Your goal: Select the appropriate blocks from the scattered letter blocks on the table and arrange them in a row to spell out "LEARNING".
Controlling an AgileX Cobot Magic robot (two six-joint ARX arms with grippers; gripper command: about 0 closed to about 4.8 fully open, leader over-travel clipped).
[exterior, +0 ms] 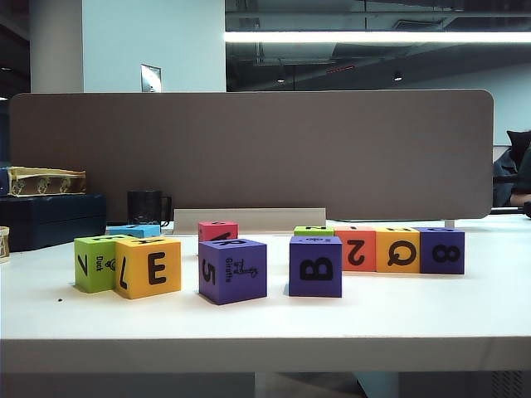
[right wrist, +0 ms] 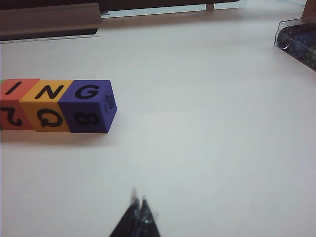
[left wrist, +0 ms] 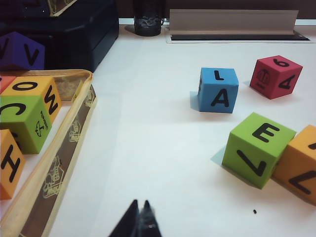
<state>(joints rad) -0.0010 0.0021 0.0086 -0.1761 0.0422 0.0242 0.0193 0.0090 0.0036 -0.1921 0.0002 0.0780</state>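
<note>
In the exterior view the white table (exterior: 265, 319) carries a loose line of letter blocks: a green block (exterior: 94, 263) touching a yellow block with E (exterior: 148, 267) at the left, a purple block marked 5 (exterior: 232, 270) near the middle, a purple B block (exterior: 315, 266), then a red block (exterior: 354, 248), a yellow Q block (exterior: 397, 249) and a purple 8 block (exterior: 441, 250) pressed side by side in a row on the right. A grey-brown partition panel (exterior: 249, 149) stands behind them; neither arm shows here. In the left wrist view the left gripper (left wrist: 139, 218) hangs over bare table with its tips pressed together and nothing between them; ahead lie a blue A block (left wrist: 217, 91), a red block (left wrist: 275, 76) and the green block with E on top (left wrist: 258, 148), while more blocks sit in a shallow box (left wrist: 64, 148) off to one side. In the right wrist view the right gripper (right wrist: 138, 215) is likewise pinched closed and empty, well apart from the row whose tops read I, N, G (right wrist: 57, 104).
</note>
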